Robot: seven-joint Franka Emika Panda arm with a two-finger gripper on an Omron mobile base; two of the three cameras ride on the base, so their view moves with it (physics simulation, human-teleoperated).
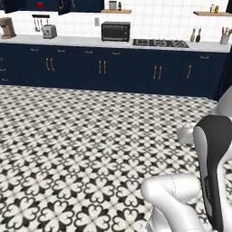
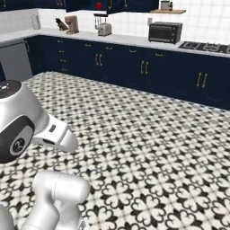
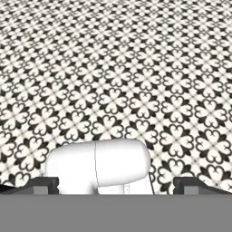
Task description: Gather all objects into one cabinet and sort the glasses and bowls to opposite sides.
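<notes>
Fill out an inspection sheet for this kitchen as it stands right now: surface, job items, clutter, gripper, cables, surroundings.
Surface: patterned black-and-white floor tiles; white counter along the far wall.
Job's things: red cup high in the wall cabinet area; bowls nothing seen.
Clutter: toaster, toaster oven, coffee machine on the counter.
Gripper: gripper open, holding nothing, pointed at the floor.
Cables: nothing seen.
Surroundings: navy base cabinets, stovetop, wall shelf.
</notes>
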